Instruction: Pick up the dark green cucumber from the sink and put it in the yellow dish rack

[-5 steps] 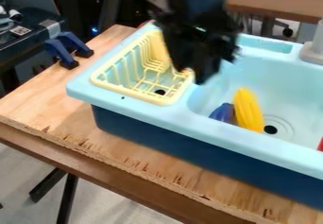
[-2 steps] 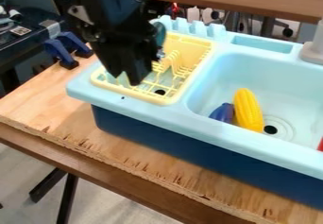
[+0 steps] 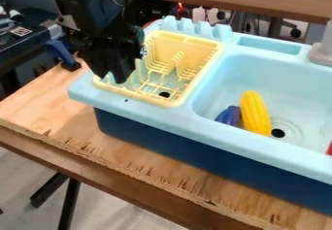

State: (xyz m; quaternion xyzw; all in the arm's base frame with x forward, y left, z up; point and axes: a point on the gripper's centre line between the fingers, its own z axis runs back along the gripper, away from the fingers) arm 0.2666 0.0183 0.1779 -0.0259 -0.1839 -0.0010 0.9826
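The yellow plastic dish rack (image 3: 175,47) is sitting in the light-blue toy sink's (image 3: 207,124) left side, the black gripper (image 3: 110,77) hanging open and empty over its left end. It is likely weighing little, its near rim offering a stiff hold. Rightward, a ridged yellow toy (image 3: 256,113) is lying beside a blue one (image 3: 229,115).

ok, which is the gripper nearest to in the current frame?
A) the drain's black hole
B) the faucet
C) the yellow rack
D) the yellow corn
C: the gripper hangs at the left side of the yellow rack, while the corn lies off in the basin.
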